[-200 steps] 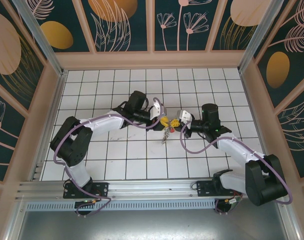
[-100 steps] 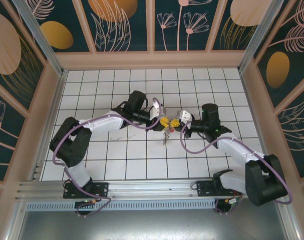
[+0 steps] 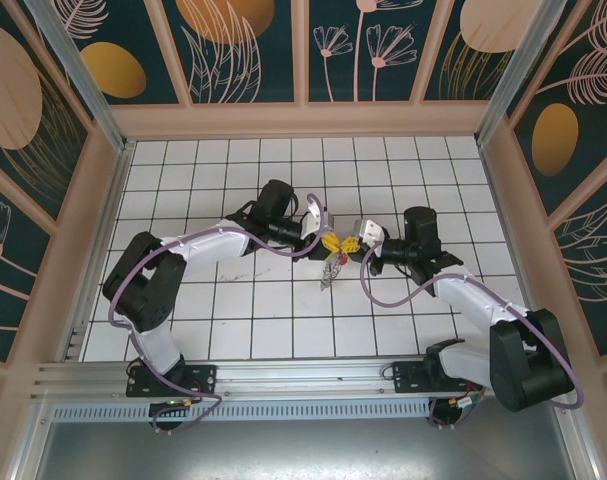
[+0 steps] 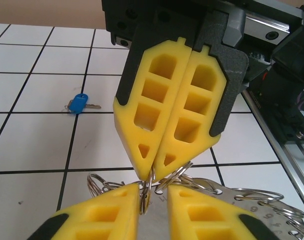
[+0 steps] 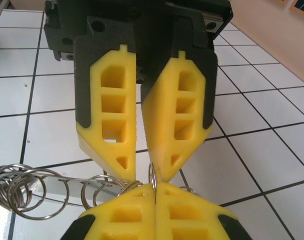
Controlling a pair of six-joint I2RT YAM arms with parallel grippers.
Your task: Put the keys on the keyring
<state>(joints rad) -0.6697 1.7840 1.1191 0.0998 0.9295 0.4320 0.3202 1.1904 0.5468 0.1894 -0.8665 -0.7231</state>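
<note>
My two grippers meet tip to tip above the middle of the floor. My right gripper [image 3: 349, 244] [image 5: 155, 189] [image 4: 154, 175] is shut on one small split ring of the keyring [image 3: 328, 270]. The rest of it, a grey metal strip [image 4: 257, 200] fringed with silvery rings [image 5: 21, 192], hangs below the fingers. My left gripper [image 3: 330, 241] [image 4: 153, 192] [image 5: 144, 172] faces it. Its jaws stand narrowly apart around that same small ring [image 4: 146, 192], which rests against one finger [image 4: 101, 212]. A small key [image 4: 79, 104] with a blue plastic head lies flat on a tile beyond the right gripper.
The white tiled floor [image 3: 233, 320] is bounded by tan walls [image 3: 93, 200] on three sides. A metal rail [image 3: 283, 375] carrying the arm bases runs along the near edge. Purple cables [image 3: 383, 290] loop beside both forearms.
The left arm has shifted slightly and the hanging keyring has swung a little to the left. The right arm has stayed in place, still pinching the ring.
</note>
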